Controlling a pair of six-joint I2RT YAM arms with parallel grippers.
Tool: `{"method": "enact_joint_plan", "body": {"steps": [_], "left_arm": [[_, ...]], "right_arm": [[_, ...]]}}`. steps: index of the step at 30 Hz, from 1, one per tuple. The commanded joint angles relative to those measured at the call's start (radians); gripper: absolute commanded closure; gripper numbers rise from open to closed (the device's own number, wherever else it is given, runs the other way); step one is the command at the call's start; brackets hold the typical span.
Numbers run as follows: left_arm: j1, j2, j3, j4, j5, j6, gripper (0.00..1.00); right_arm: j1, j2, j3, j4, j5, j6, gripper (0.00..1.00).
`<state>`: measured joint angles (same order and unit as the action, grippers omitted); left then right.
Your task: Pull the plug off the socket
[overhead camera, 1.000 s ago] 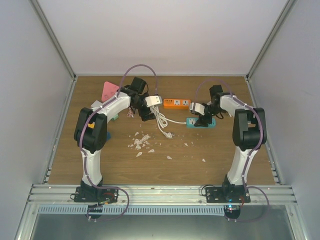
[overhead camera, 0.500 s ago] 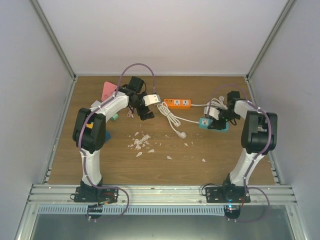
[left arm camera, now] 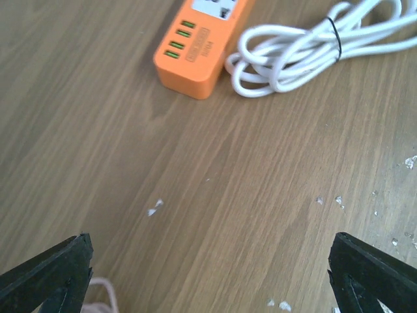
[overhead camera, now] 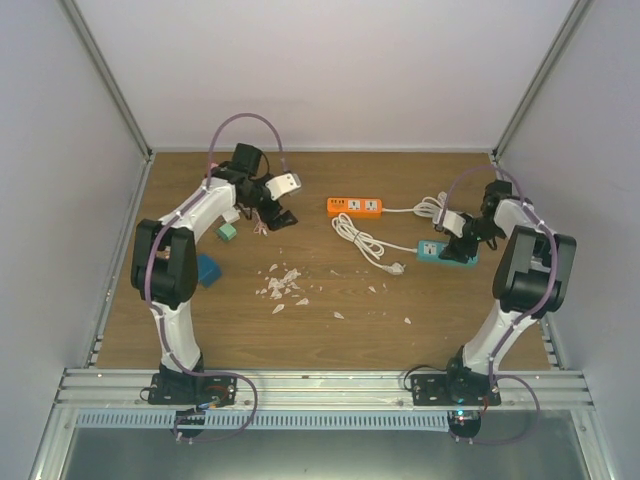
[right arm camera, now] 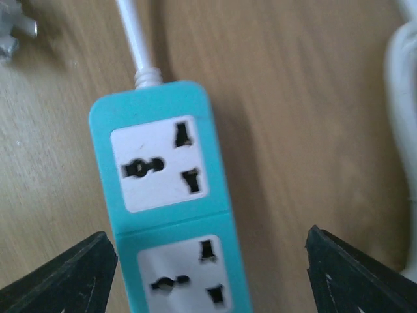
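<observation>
A teal power strip (overhead camera: 445,250) lies at the right of the table. In the right wrist view the teal strip (right arm camera: 169,208) shows two sockets, both empty. Its white cable runs left to a tied coil (overhead camera: 360,238) that ends in a white plug (overhead camera: 397,268) lying loose on the wood. My right gripper (overhead camera: 458,235) is open above the strip, its fingers (right arm camera: 58,274) either side of it without touching. My left gripper (overhead camera: 280,200) is open and empty over bare wood, left of an orange power strip (overhead camera: 354,206), which also shows in the left wrist view (left arm camera: 199,52).
White scraps (overhead camera: 283,285) are scattered at mid-table. A pink sheet (overhead camera: 222,182) lies at the far left, with a small green block (overhead camera: 228,232) and a blue block (overhead camera: 208,270) near the left arm. The orange strip's cable coil (overhead camera: 435,205) lies behind the right gripper.
The teal strip has shifted right with my right gripper. The white coil and plug dropped from by my left gripper onto the table. My left gripper drew back to the left.
</observation>
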<state>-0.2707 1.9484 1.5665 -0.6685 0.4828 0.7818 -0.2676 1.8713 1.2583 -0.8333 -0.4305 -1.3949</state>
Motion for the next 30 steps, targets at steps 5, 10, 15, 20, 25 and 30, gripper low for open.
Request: {"method": "enact_joint_plan", "body": {"steps": [5,10,15,20,25,30], "left_arm": [[0.176,-0.092,0.053,-0.067,0.217,-0.065,0.01],[0.316,-0.107,0.093,-0.161,0.365,-0.045,0.01],[0.433,-0.164,0.002,-0.101,0.410,-0.138,0.01],[0.504,-0.271,-0.177,0.050,0.378,-0.250,0.01],[0.505,-0.407,-0.406,0.205,0.291,-0.314,0.01],[0.502,-0.489,-0.556,0.277,0.267,-0.342,0.01]], "right_arm": [[-0.006,-0.087,0.196,-0.153,-0.198,0.082,0.09],[-0.005,-0.121,0.266,-0.146,-0.307,0.193,0.00],[-0.005,-0.189,0.227,-0.046,-0.398,0.350,0.01],[-0.006,-0.291,0.102,0.128,-0.479,0.540,0.00],[-0.007,-0.383,-0.097,0.291,-0.505,0.657,0.00],[-0.007,-0.431,-0.225,0.341,-0.526,0.700,0.00]]}}
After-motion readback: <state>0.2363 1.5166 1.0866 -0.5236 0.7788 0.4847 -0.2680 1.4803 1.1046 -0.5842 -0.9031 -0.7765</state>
